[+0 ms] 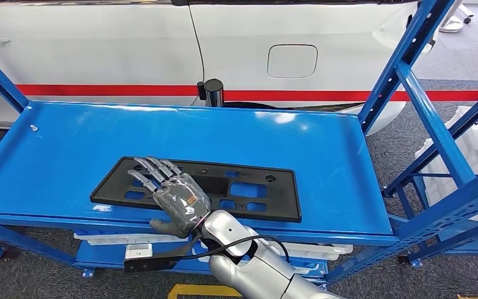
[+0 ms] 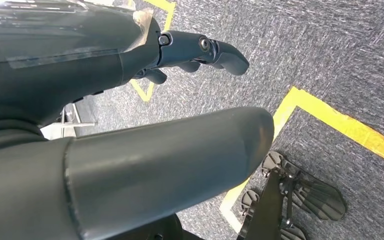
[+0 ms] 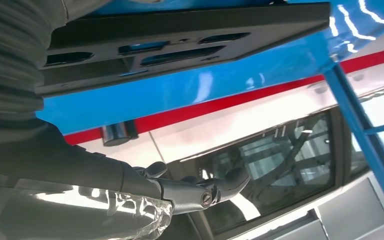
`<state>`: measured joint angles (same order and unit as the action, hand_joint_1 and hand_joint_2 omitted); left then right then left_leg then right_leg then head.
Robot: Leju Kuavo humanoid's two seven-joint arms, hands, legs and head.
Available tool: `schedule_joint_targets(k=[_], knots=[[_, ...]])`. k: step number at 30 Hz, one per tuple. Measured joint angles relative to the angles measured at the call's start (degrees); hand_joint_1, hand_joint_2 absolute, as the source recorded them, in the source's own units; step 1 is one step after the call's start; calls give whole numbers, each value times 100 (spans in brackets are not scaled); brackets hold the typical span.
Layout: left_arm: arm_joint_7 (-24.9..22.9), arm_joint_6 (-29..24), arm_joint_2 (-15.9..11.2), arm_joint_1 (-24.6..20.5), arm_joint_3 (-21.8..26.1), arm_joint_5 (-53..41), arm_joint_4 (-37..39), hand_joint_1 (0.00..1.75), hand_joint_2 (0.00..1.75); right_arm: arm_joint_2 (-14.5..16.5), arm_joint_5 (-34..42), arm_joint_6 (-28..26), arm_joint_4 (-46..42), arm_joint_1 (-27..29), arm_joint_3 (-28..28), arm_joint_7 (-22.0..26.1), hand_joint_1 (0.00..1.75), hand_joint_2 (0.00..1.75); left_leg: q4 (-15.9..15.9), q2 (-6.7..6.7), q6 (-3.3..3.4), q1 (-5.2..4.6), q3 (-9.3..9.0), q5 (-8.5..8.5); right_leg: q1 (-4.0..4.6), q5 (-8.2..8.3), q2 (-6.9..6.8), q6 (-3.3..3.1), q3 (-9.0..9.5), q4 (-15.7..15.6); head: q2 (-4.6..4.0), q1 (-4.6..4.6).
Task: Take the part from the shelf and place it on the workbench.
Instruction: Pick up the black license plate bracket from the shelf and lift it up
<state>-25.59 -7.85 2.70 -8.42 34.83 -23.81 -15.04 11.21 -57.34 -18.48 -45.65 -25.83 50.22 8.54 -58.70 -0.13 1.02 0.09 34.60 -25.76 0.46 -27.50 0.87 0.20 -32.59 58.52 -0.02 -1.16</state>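
- Shelf [image 1: 323, 149] of blue metal carries the part [image 1: 249, 187], a flat black plate with cut-out slots, lying flat near the front edge and about midway between the shelf's left and right ends.
- The part's long axis runs along the front edge, side to side as the robot faces it, with its near long edge close to the shelf's lip.
- The right hand [image 1: 173, 194] reaches in over the front edge and lies above the left portion of the part, fingers [image 1: 152, 168] stretched forward and a little spread, palm down.
- That hand has hold of nothing; from the head view I cannot tell whether the fingertips touch the plate or hover just above it.
- In the right wrist view the part [image 3: 180, 45] sits just beyond the hand [image 3: 145, 200], with the thumb apart from the fingers.
- The left hand [image 2: 130, 125] hangs low beside the body, pointing down at grey carpet [image 2: 330, 50] with yellow tape lines [image 2: 340, 125]; its fingers are loosely extended and grip nothing.
- So the right hand is by far the nearer, and the plate lies directly under and ahead of it, stretching away toward the shelf's right end.
- My guess is the coming grasp must take the near long edge, thumb below and fingers on top.
- A white car body [image 1: 162, 56] with a red stripe stands behind the shelf.
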Motion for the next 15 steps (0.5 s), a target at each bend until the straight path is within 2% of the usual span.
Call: schedule_joint_targets(k=[10, 15], knots=[[0, -2, 1, 0, 74, -82, 0, 0, 0, -66, -803, -62, -103, 17, 21, -691, 0, 175, 0, 0, 0, 0, 0, 0, 0, 0, 0, 0, -1, 0, 1, 0], [0, -2, 1, 0, 88, -93, 0, 0, 0, -69, -986, -71, -103, 19, 24, -858, 0, 175, 0, 0, 0, 0, 0, 0, 0, 0, 0, 0, -1, 0, 0, 0]])
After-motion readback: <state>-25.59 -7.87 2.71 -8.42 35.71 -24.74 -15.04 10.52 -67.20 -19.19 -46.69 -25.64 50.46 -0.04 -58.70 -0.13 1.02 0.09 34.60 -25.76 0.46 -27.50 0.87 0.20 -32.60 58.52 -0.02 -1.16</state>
